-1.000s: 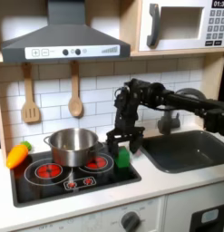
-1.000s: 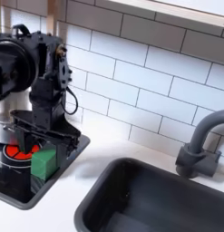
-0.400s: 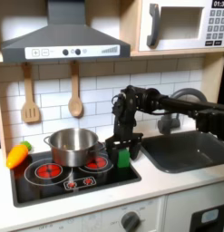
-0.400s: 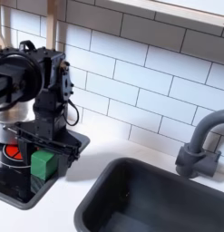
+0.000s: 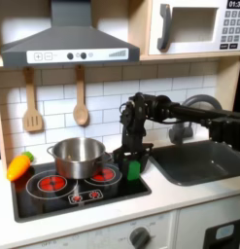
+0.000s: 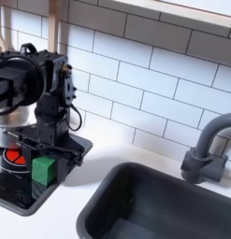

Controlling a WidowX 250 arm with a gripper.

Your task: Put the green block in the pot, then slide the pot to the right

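Observation:
The green block (image 5: pixel 132 171) (image 6: pixel 44 169) sits on the right edge of the black stovetop (image 5: pixel 63 197). My gripper (image 5: pixel 132 163) (image 6: pixel 45 161) is lowered over it and open, one finger on each side of the block with small gaps showing in the second exterior view. The silver pot (image 5: pixel 77 156) stands on the stovetop to the first exterior view's left of the block, apart from the gripper. In the second exterior view a sliver of the pot (image 6: pixel 3 122) shows behind the arm.
An orange carrot toy (image 5: pixel 18 165) lies at the stovetop's left edge. The dark sink basin (image 5: pixel 204 161) (image 6: pixel 154 205) and the faucet (image 6: pixel 209 154) are to the right. Two wooden utensils (image 5: pixel 81 107) hang on the tiled wall.
The gripper has come down from just above the block until its fingers straddle it. The block and the pot have not moved.

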